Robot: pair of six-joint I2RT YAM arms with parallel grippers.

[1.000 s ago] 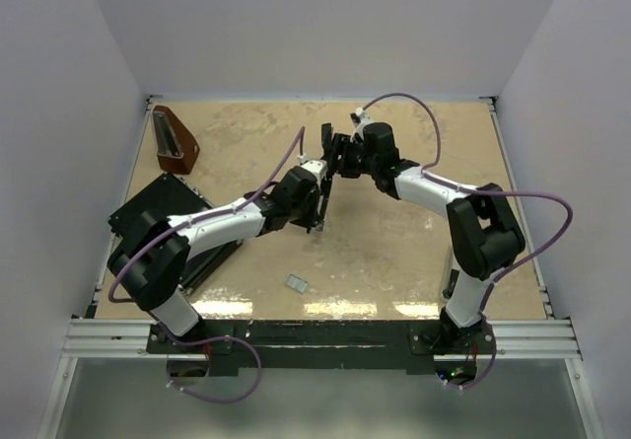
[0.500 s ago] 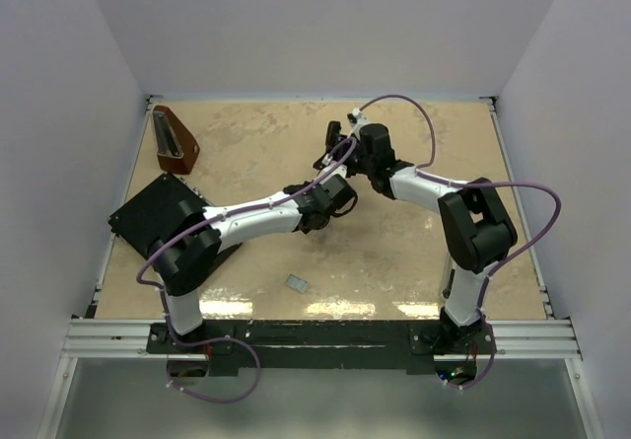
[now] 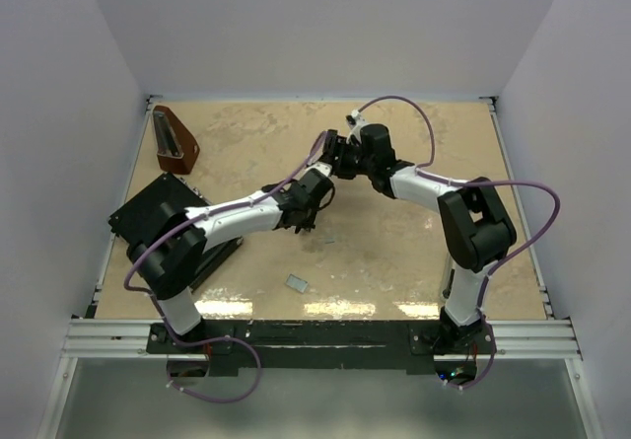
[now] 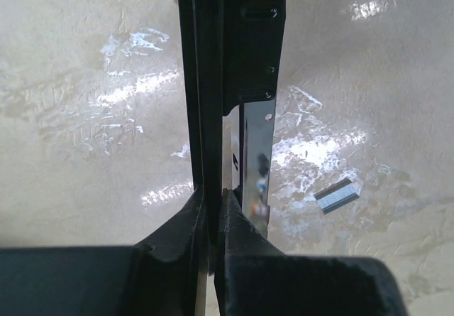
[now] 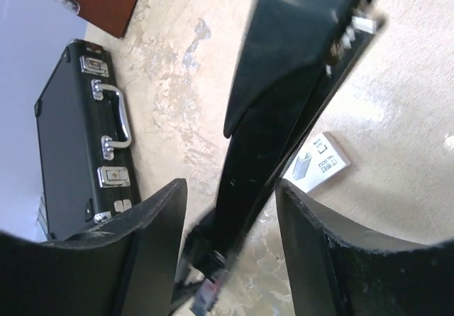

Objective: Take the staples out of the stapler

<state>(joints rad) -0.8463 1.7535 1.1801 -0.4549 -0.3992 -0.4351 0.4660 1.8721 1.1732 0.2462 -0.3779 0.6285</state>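
My left gripper (image 4: 211,202) is pinched tight on the stapler's (image 4: 213,82) thin black arm, which runs straight up the middle of the left wrist view with its grey metal channel (image 4: 254,153) hanging open beside it. My right gripper (image 5: 230,188) straddles the same stapler with its fingers (image 5: 152,252) spread, a clear gap on the left side. The stapler sits mid-frame overhead, lifted between both arms. One strip of staples (image 4: 336,194) lies on the table (image 3: 394,252) lower right of the channel, and the black case (image 5: 71,138) sits at left.

Count by kind
Two arms (left arm (image 3: 237,220), right arm (image 3: 424,187)), one stapler (image 4: 248,46), one strip of staples (image 4: 335,194), one small printed box (image 5: 320,161), one black case (image 5: 78,138), one brown wedge (image 3: 175,140).
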